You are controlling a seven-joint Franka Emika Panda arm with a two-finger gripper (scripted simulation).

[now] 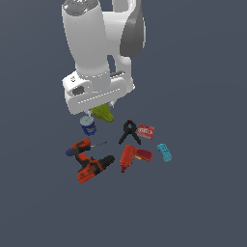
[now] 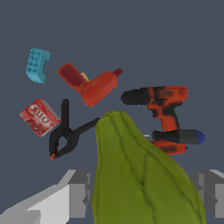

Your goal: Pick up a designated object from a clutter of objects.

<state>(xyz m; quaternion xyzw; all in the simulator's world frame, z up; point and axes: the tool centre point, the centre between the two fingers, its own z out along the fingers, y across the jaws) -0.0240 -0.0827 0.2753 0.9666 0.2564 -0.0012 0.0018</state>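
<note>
dark floor (image 1: 207, 207); fingers (image 2: 78, 192) grip pear (image 2: 140, 175), blue can (image 1: 88, 125) just beside.

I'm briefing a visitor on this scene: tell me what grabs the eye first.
The yellow-green pear-like object fills the wrist view, sitting between the fingers of the gripper. In the exterior view the big white arm looms over a clutter of a red-and-black drill, a black clamp and a blue can.
</note>
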